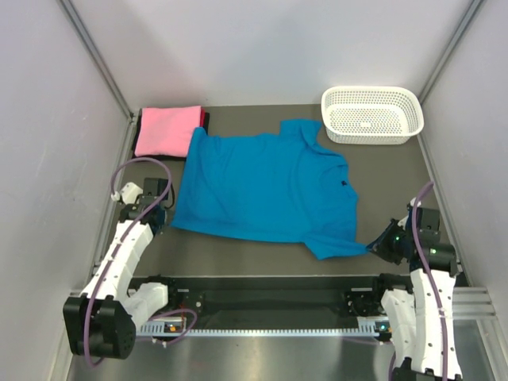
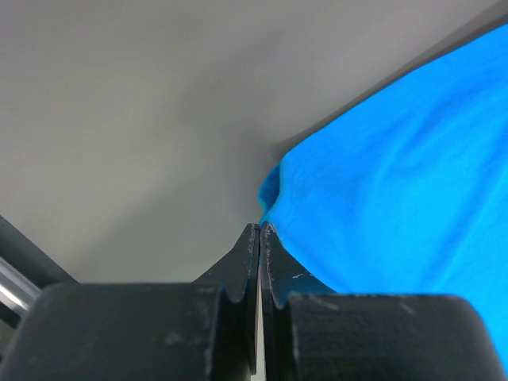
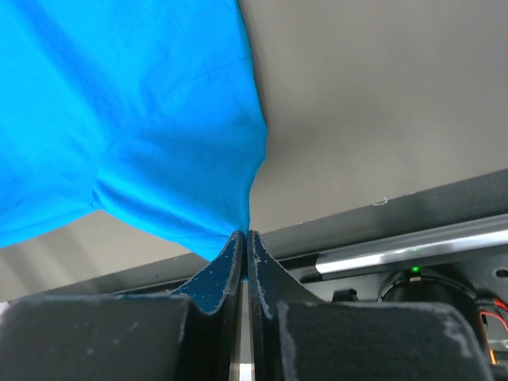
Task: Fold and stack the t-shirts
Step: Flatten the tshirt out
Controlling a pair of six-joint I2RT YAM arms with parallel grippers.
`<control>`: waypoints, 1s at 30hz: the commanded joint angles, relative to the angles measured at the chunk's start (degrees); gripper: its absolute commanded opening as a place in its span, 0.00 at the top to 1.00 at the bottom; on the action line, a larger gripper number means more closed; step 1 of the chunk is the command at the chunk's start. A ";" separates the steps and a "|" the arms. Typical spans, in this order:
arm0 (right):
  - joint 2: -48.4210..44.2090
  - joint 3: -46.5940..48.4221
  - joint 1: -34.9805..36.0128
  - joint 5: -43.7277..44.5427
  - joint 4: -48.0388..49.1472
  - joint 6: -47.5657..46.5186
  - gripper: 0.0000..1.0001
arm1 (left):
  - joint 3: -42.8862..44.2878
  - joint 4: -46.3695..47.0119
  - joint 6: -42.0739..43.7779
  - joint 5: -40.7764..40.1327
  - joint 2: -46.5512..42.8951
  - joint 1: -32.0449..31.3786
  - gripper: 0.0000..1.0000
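The blue t-shirt lay spread flat on the tabletop, with the left gripper and right gripper each pinched closed on a near corner, a sound hold since the light, limp fabric would likely sag and crease elsewhere.

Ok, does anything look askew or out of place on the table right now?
Nothing damaged. The blue t-shirt lies slightly rotated, its far-left corner touching the folded pink shirt, a sleeve near the white basket. The left gripper and right gripper pinch its near edge.
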 commanded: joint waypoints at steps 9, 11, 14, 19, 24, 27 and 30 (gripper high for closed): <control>-2.40 5.13 0.26 -0.37 -3.42 2.34 1.00 | 4.16 3.21 0.83 -1.61 0.09 0.03 1.00; -1.87 5.92 0.26 0.42 -4.11 2.34 1.00 | 4.60 3.13 0.83 -0.91 0.01 0.12 1.00; -2.92 6.19 0.35 -0.01 -5.52 2.42 1.00 | 5.31 2.69 0.83 -0.73 0.09 0.03 1.00; -6.08 4.96 0.35 -0.19 -7.89 1.63 1.00 | 6.10 1.20 1.45 -1.61 -0.78 0.03 1.00; -6.53 4.69 0.35 -0.46 -8.60 0.14 1.00 | 6.36 0.67 1.97 -1.26 -1.93 0.03 1.00; -7.66 3.99 0.27 -1.68 -8.34 -1.53 1.00 | 6.19 0.84 2.32 -0.99 -3.07 0.03 1.00; -9.07 2.94 0.27 -1.60 -7.20 -0.39 1.00 | 4.96 1.46 2.41 -0.73 -3.60 0.03 1.00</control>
